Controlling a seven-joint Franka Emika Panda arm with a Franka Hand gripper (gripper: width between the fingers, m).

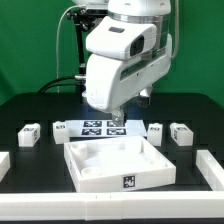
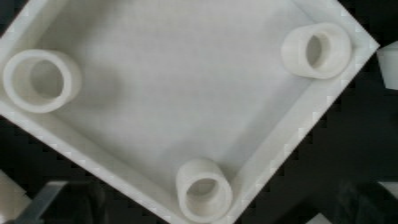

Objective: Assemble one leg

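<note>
Several small white legs with marker tags lie on the black table: two at the exterior view's left (image 1: 28, 133) (image 1: 60, 128) and two at its right (image 1: 155, 130) (image 1: 181, 132). The big white square tray (image 1: 95, 170) lies at the front middle. My gripper (image 1: 118, 119) hangs over the tray's back edge, apart from every leg. In the wrist view my gripper (image 2: 205, 216) is open and empty above the tray floor (image 2: 169, 95), right over one round corner socket (image 2: 206, 190). Two more sockets (image 2: 39, 78) (image 2: 320, 50) show there. Only slivers of my fingers show.
The marker board (image 1: 98, 127) lies behind the tray, under the arm. White blocks lie at the front left edge (image 1: 3, 162) and front right edge (image 1: 212, 168). A white piece (image 2: 391, 66) shows at the wrist view's edge beyond the tray rim.
</note>
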